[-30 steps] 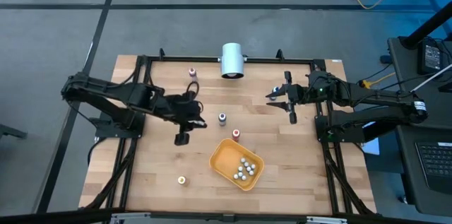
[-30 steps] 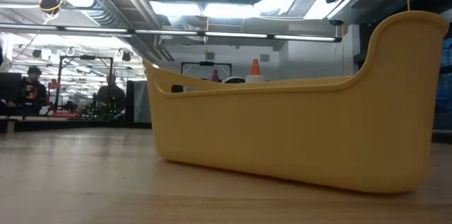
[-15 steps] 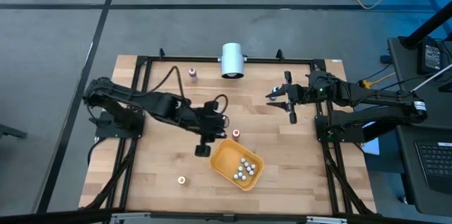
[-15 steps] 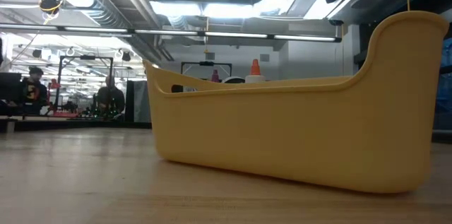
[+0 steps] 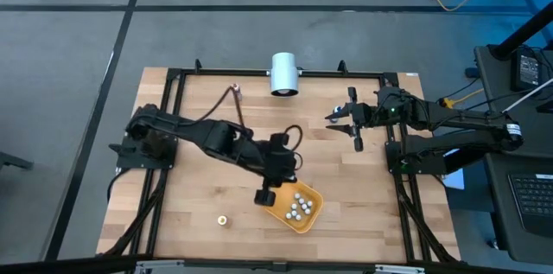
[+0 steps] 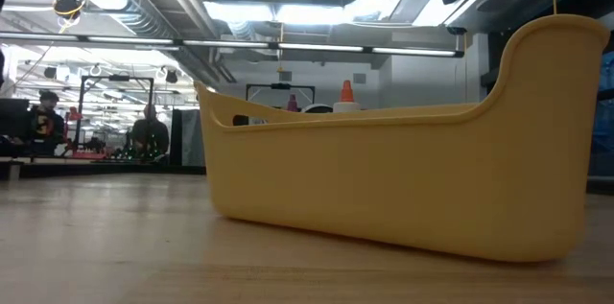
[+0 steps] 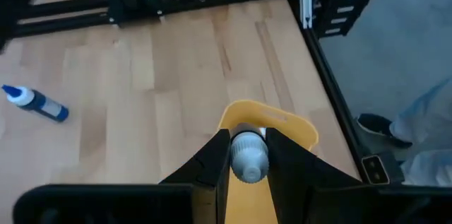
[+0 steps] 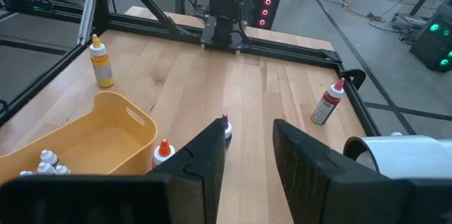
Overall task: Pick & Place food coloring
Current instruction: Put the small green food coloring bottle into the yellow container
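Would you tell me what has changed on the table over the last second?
The left gripper, its fingers shut on a small bottle, travelled from the table's left middle toward the right and front, and now hangs over the tray edge. Nothing was picked up or released. The right gripper, the tray and the yellow-capped bottle stayed put.

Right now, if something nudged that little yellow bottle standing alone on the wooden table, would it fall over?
Probably. The tiny yellow plastic bottle stands tall and narrow on a small base, so a nudge likely tips it. Its round body might then roll. It seems light, being far smaller than the orange plastic tray.
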{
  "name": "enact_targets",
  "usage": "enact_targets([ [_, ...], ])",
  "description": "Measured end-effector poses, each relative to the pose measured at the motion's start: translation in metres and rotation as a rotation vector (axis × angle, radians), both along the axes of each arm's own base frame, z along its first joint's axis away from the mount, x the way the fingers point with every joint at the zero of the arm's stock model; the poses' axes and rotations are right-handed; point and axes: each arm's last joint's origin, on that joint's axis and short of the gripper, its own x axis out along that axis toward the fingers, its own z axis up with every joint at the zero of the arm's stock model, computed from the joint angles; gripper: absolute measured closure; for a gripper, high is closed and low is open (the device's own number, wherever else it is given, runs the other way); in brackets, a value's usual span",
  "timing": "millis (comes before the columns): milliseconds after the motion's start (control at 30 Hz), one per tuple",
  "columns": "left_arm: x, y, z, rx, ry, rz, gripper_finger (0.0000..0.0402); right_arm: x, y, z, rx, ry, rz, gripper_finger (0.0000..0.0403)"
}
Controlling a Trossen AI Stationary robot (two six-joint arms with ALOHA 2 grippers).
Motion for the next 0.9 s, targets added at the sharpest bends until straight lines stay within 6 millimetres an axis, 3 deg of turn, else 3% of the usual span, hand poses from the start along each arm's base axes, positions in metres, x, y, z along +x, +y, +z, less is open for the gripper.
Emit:
enact_targets([
  [367,0.03,-0.014,-0.047,-0.019,0.131,-0.046,0.0328,0.0,0.0,0.0,0.0,0.0,0.0,0.028],
  [567,0.041,-0.021,-0.093,-0.035,0.239,-0.088,0.0328,0.0,0.0,0.0,0.0,0.0,0.0,0.028],
  [900,0.043,-0.024,-0.153,-0.041,0.257,-0.031,0.0328,0.0,0.0,0.0,0.0,0.0,0.0,0.028],
])
